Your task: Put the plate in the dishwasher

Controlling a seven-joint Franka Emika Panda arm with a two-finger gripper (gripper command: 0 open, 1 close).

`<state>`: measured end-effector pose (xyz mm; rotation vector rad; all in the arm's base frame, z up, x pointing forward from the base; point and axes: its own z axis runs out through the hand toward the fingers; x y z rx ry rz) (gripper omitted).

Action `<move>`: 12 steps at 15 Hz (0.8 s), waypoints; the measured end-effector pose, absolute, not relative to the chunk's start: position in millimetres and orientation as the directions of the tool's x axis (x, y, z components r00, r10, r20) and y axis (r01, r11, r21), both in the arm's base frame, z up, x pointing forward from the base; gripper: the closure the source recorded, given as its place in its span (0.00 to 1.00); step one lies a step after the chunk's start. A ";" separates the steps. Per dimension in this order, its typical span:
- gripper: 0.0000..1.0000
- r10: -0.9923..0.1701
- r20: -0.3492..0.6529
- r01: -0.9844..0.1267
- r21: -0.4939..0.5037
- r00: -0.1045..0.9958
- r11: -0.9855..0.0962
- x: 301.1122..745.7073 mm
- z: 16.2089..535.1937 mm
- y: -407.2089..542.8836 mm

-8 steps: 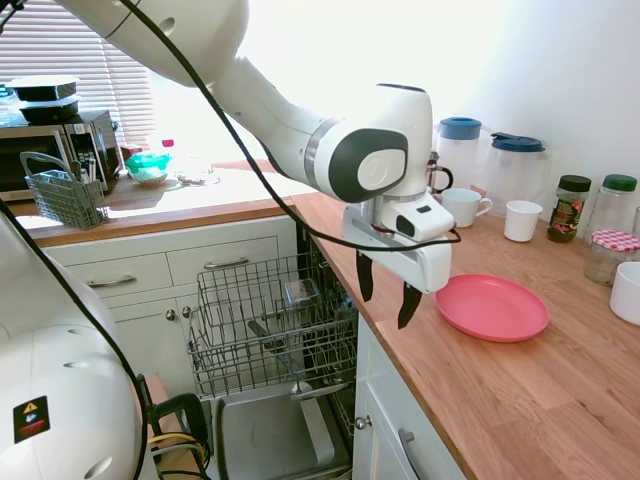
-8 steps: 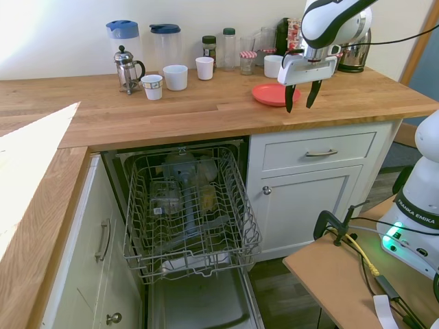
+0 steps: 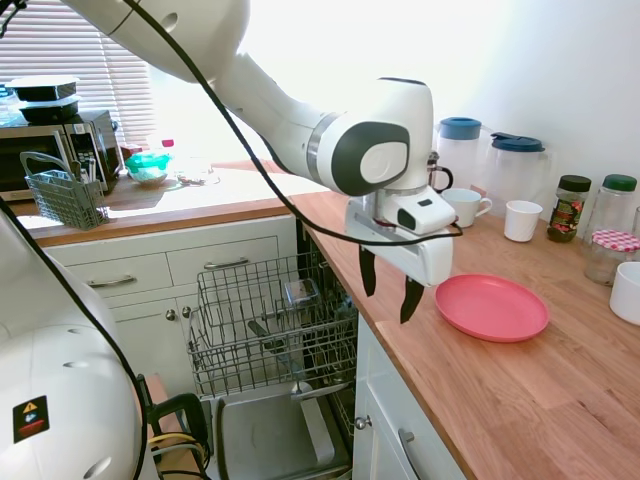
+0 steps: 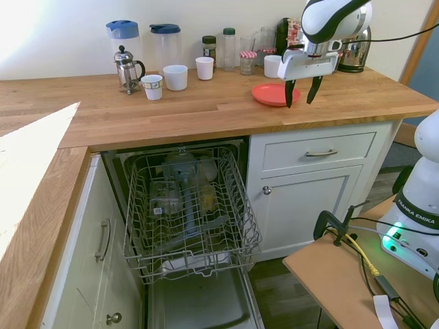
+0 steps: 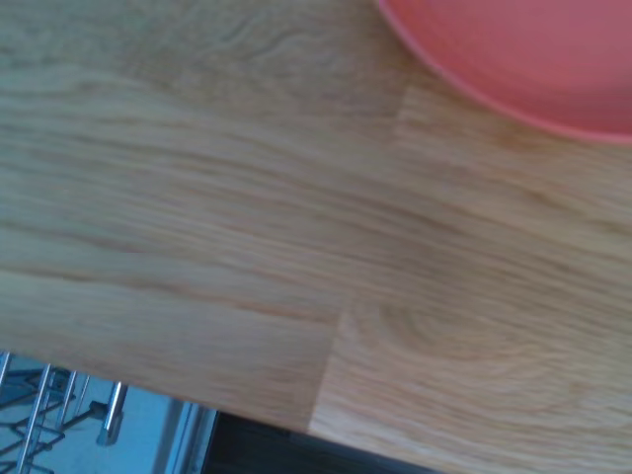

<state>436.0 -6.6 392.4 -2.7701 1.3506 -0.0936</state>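
Fingers spread wide and empty on the gripper, tips pointing down above the wooden counter near its front edge. Just beside them, on the side toward the wall, the coral plate lies flat on the wood, untouched. Below and off to the other side, the dishwasher stands open, wire rack pulled out.

From the first exterior view we look along the wooden counter toward a window, close beside the arm. From the second we face it from across the room, higher and farther. The wrist view looks straight down, close. All share the counter edge.
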 end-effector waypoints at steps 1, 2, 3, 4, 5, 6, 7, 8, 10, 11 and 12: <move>0.00 -0.802 0.023 -0.796 -0.105 0.597 -0.596 439.3 397.0 -26.0; 0.00 -0.816 0.016 -0.808 -0.132 0.577 -0.574 442.8 399.5 -46.3; 0.00 -0.832 0.007 -0.821 -0.156 0.555 -0.549 447.2 400.4 -66.8; 0.00 -0.844 -0.007 -0.831 -0.176 0.537 -0.527 453.4 399.3 -83.9; 0.00 -0.852 -0.019 -0.838 -0.192 0.523 -0.510 462.0 397.1 -97.4; 0.00 -0.861 -0.024 -0.845 -0.207 0.508 -0.493 471.9 394.0 -107.5; 0.00 -0.870 -0.031 -0.852 -0.224 0.492 -0.473 481.7 389.5 -115.2; 0.00 -0.878 -0.045 -0.859 -0.238 0.476 -0.453 491.1 385.3 -121.7; 0.00 -0.889 -0.072 -0.867 -0.272 0.452 -0.418 507.9 377.8 -130.5; 0.00 -0.887 -0.090 -0.864 -0.290 0.453 -0.412 514.2 373.1 -132.4; 0.00 -0.884 -0.105 -0.862 -0.301 0.455 -0.408 520.2 367.6 -133.7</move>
